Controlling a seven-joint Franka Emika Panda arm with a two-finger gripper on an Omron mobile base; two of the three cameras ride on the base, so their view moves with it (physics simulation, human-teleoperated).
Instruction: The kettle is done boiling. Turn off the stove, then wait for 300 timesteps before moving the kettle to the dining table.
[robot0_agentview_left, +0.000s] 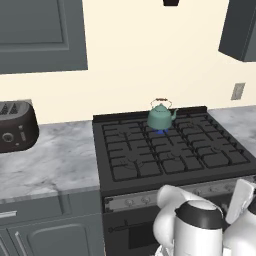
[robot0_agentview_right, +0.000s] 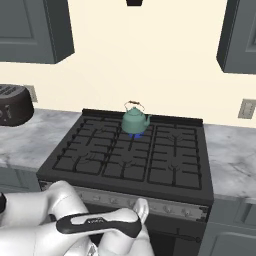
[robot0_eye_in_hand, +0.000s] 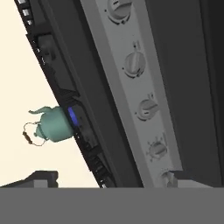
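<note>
The teal kettle (robot0_agentview_left: 161, 117) (robot0_agentview_right: 135, 121) stands upright on a back middle burner of the black stove (robot0_agentview_left: 170, 152) (robot0_agentview_right: 132, 160), with a small blue flame (robot0_agentview_left: 161, 131) under it. In the rolled hand view the kettle (robot0_eye_in_hand: 52, 126) and the flame (robot0_eye_in_hand: 72, 117) lie to the left. The stove's silver knob strip (robot0_eye_in_hand: 144, 105) runs steeply through that view with several knobs. My gripper (robot0_eye_in_hand: 109, 181) hangs low in front of that strip, open, its fingertips (robot0_eye_in_hand: 41, 177) wide apart with nothing between them. The dining table is out of view.
A dark toaster (robot0_agentview_left: 15, 125) (robot0_agentview_right: 12, 107) sits on the marble counter (robot0_agentview_left: 50, 160) left of the stove. More marble counter (robot0_agentview_right: 230, 155) lies to the right, with a wall outlet (robot0_agentview_right: 246, 108) above. Grey wall cabinets (robot0_agentview_left: 42, 32) hang overhead. My folded arm (robot0_agentview_left: 192, 225) is before the oven door.
</note>
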